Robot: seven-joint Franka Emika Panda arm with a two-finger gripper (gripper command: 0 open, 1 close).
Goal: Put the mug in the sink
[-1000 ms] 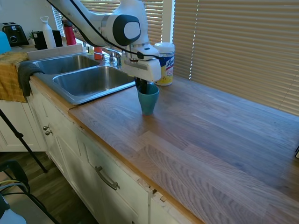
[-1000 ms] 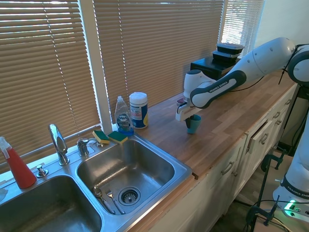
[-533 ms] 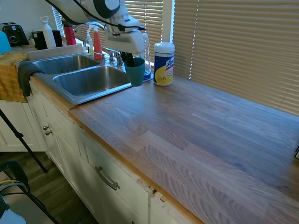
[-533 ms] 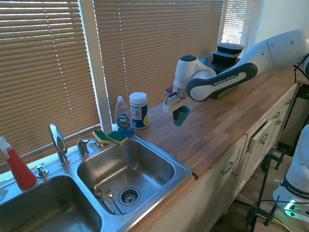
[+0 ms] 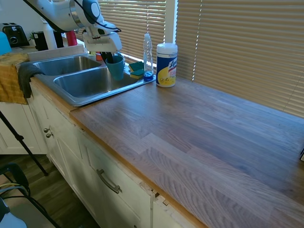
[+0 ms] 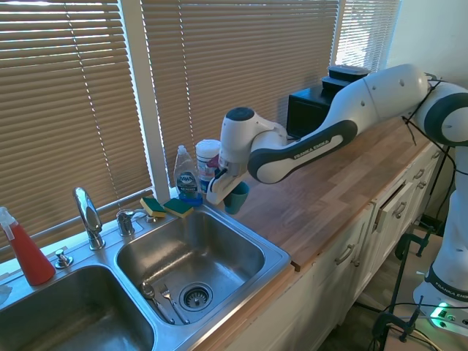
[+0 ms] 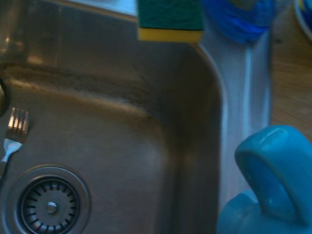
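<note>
I see mug [image 5: 115, 67] plain teal-blue, glossy. Sink [image 6: 241, 281] brushed silver steel, dark ringed drain [image 7: 48, 206]. Sponges [image 6: 168, 207] green over yellow. Canister [image 5: 166, 65] blue with yellow print, white lid. Slim bottle [image 5: 148, 55] clear, blue at base. Spray bottle [image 6: 25, 252] red. Countertop [image 5: 199, 137] brown wood-grain planks. Blinds [image 5: 237, 47] tan slats. Cabinets [image 5: 95, 175] off-white. Arm [image 6: 322, 131] white with dark grey joints.

White rounded arm [image 6: 365, 95] links are joined by dark grey joint bands; white lettering is printed along the dark forearm section [image 6: 307, 146].
</note>
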